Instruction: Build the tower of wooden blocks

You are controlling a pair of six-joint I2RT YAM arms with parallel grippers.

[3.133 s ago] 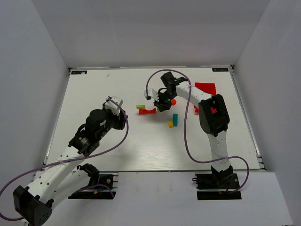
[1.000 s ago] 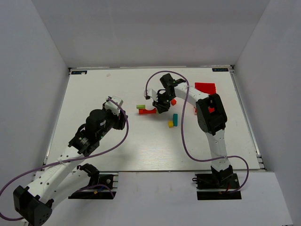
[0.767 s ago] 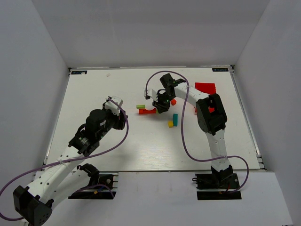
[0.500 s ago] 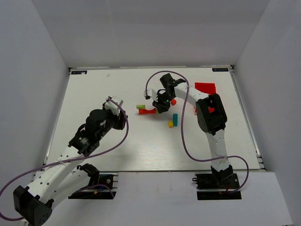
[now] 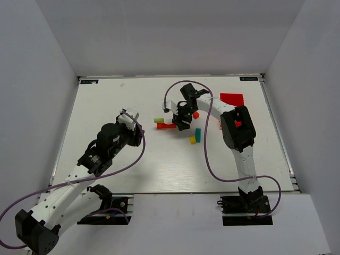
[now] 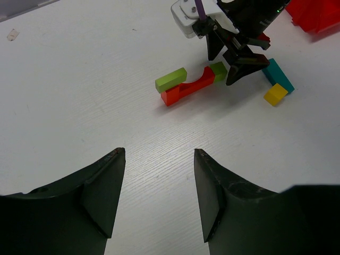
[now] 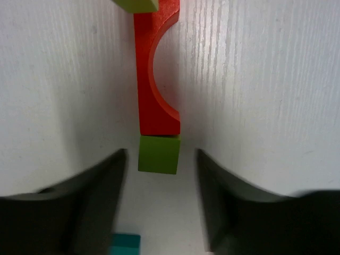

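Right wrist view: the right gripper stands spread, with a gap between each finger and the lime-green cube, so nothing is pinched. The cube rests on the table, touching the near end of the red arch. The arch's long axis runs straight away from the gripper, cutout facing the view's right. Treat this as the placing step. Next, withdraw straight without nudging the cube. The left gripper is spread and empty, well apart.

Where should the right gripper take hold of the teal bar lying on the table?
Come from straight above and close across the two long sides of the teal bar, at the end away from the yellow cube. The bar lies flat, and the cube crowds one long side near the other end.
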